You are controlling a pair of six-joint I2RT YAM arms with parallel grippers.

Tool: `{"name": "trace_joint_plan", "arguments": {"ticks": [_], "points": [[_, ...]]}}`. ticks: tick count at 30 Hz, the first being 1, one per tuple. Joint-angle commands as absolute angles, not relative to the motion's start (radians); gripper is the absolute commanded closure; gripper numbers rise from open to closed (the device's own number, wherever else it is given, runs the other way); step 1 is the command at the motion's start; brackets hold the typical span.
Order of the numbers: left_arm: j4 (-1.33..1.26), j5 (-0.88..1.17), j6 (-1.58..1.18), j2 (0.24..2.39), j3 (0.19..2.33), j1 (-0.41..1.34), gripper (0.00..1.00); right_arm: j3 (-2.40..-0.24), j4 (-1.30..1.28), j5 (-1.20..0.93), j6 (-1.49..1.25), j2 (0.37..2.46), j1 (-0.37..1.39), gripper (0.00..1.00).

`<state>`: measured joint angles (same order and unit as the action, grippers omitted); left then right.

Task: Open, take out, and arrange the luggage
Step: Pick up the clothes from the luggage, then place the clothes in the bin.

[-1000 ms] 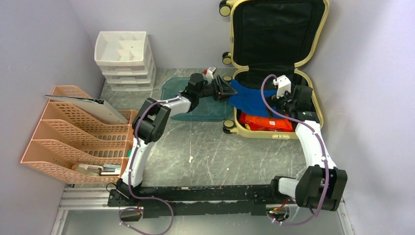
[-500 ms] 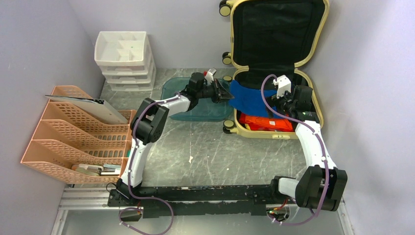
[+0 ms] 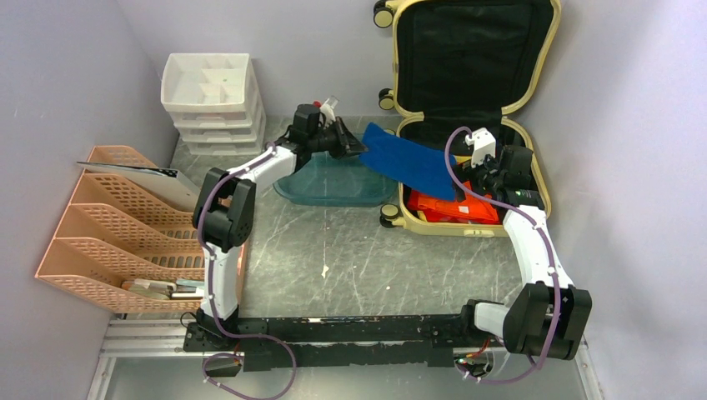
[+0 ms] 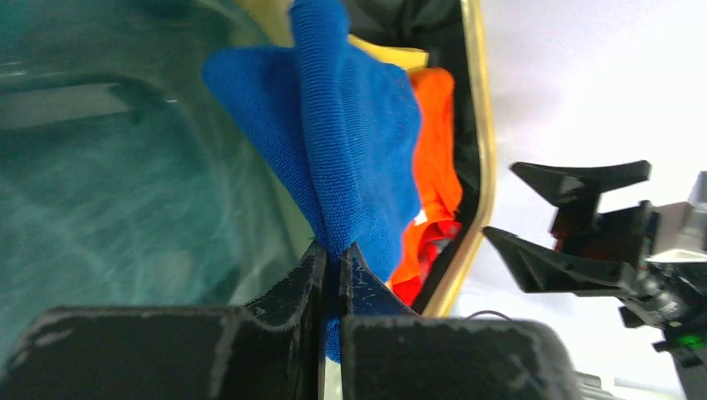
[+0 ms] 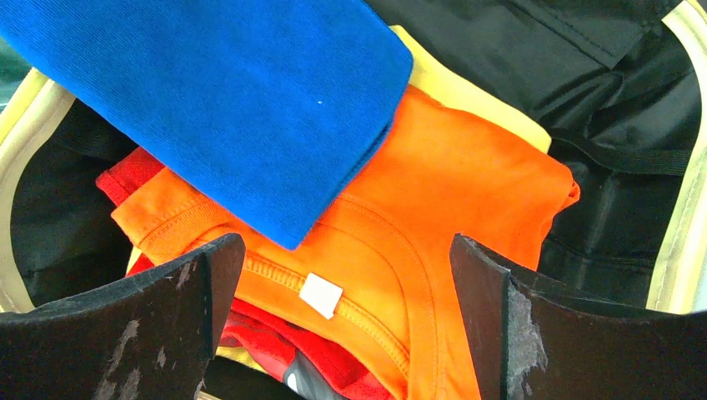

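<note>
The luggage [image 3: 454, 229], a pale yellow hard-shell suitcase with black lining, lies open at the desk's [image 3: 350, 250] far right, its lid [image 3: 475, 50] standing upright.

The luggage [image 3: 475, 54] was pale yellow, lined black; the cloth [image 3: 408, 161] plain blue, the garment [image 5: 450, 208] orange, the tray [image 3: 333, 190] teal, the table [image 3: 358, 258] grey, white-veined.

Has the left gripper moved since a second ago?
Yes. The left gripper, shut on the blue cloth, moved left, away from the luggage and toward the white drawer unit.
</note>
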<state>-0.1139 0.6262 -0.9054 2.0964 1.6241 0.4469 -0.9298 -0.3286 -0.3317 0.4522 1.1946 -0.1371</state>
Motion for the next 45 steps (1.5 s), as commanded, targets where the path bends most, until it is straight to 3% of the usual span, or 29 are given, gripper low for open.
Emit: {"name": "trace_joint_plan", "arguments": {"ticks": [1, 45], "points": [[-0.073, 0.585, -0.809, 2.040, 1.555, 0.422, 0.95, -0.927, -0.309, -0.357, 0.456, 1.165, -0.144, 0.00], [0.071, 0.170, -0.266, 1.930, 1.345, 0.279, 0.95, -0.931, -0.321, -0.377, 0.460, 1.167, -0.145, 0.00]]}}
